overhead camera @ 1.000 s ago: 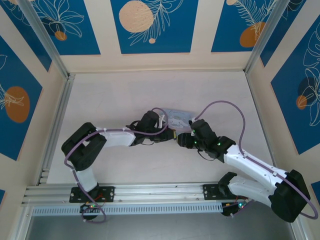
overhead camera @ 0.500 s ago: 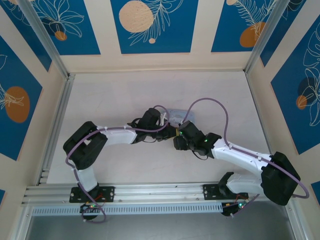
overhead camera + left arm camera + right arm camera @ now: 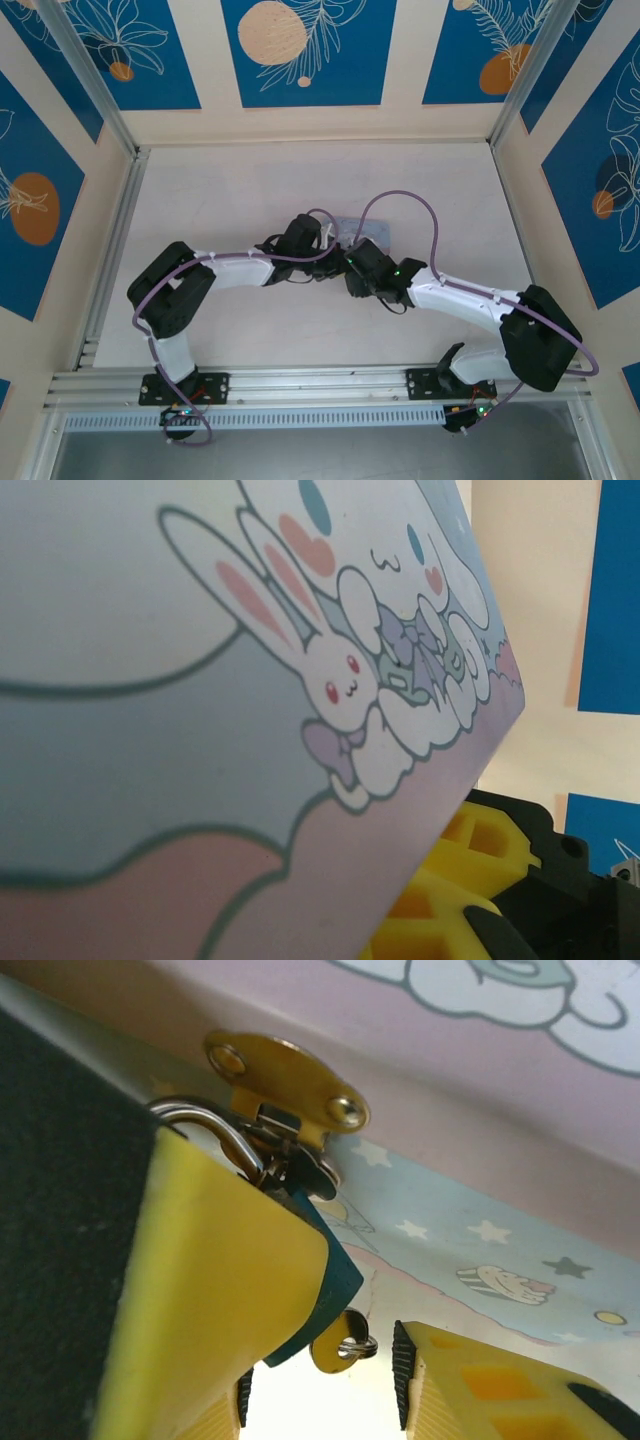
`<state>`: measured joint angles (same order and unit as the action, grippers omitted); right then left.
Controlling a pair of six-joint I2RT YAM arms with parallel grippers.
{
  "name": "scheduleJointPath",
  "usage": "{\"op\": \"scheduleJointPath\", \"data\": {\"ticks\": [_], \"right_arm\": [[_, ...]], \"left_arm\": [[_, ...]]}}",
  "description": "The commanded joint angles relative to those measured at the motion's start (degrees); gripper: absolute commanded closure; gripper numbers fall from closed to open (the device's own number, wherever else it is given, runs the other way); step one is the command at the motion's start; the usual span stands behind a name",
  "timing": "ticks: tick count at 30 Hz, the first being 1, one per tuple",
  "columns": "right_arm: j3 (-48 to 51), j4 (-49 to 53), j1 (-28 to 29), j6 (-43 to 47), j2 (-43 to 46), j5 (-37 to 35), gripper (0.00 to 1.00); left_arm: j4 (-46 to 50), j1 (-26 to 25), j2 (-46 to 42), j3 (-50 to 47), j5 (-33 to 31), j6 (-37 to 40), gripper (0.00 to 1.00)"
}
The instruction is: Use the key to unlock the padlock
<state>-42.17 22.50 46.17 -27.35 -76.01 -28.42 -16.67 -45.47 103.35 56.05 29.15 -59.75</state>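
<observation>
- The padlock (image 3: 335, 1285) hangs by its shackle (image 3: 215, 1125) from the brass hasp (image 3: 285, 1080) on a side wall of the pale tin (image 3: 480, 1230). The tin sits on the table (image 3: 230, 190) between the 2 arms.
- The key (image 3: 335, 1348) shows as a small round head carrying a ring (image 3: 357, 1348), just below the teal body. It looks seated in the lock's bottom end, though the keyhole itself is hidden.
- In the right wrist view the padlock's long axis runs from the shackle at upper left down to the key at lower right. The key carries on along that same line.
- The right gripper (image 3: 352, 268) is the nearer claw and is released, grasping nothing. 1 yellow finger (image 3: 210, 1300) of the left gripper lies over most of the lock's body. The right gripper's fingers stand apart from the key, with a bare gap between them.
- The coming move likely turns on that gap. The key head lies between the right gripper's 2 fingers, so the jaws would have to close on the head and twist about the lock's long axis.
- The left gripper (image 3: 320, 245) sits at the tin's left end, clenched. Whether it pinches the tin cannot be told.
- Count: 1 padlock, 1 key, 1 tin, 1 hasp, 2 grippers.
</observation>
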Motion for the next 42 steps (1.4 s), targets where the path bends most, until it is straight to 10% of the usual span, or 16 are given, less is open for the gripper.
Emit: {"op": "scheduleJointPath", "data": {"ticks": [1,23,33,42], "right_arm": [[-2.4,-0.2,0.4,0.9,-1.2,-3.5,0.58],[-5.6,-1.5,-2.5,0.4,-3.1,-1.6,0.78],[-2.1,-4.7,-8.8,-3.1,3.5,12.3,0.97],[3.7,-8.8,-16.6,-8.1,10.5,26.4,0.86]], "left_arm": [[-1.1,0.2,0.7,2.1,2.4,-0.2,1.0],[-1.8,0.2,1.6,1.6,2.8,-0.5,1.0],[-3.2,0.2,2.5,0.5,2.5,-0.9,1.0],[-3.4,0.2,3.2,0.7,2.2,-1.4,1.0]]}}
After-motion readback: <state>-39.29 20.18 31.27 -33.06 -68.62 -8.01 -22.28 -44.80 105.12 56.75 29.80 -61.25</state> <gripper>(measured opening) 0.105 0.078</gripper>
